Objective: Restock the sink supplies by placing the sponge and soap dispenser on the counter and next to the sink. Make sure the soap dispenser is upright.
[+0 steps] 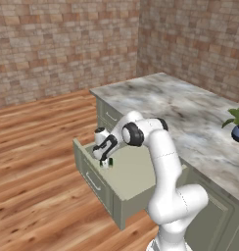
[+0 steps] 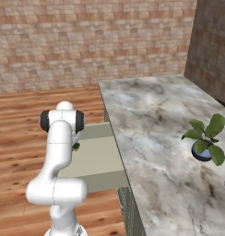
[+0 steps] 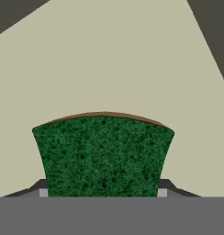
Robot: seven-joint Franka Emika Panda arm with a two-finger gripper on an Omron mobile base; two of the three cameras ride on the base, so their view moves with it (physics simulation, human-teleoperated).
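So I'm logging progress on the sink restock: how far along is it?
Early. Done: the drawer in the island stands pulled open. In hand: the end effector is down in it, closed on the green sponge, which sits between the fingers in the hand view. Left: carry the sponge to the counter by the sink, then fetch the soap dispenser and stand it upright there.

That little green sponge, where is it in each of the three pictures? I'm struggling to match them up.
Left base view: the sponge is a small green speck left of centre, under the hand, inside the open drawer.
Right base view: a green sliver left of centre, beside the white arm, at the drawer's left edge.
Hand view: it takes up the lower middle, between the fingertips, over the drawer floor.
Shared landmark: the open drawer's beige floor.
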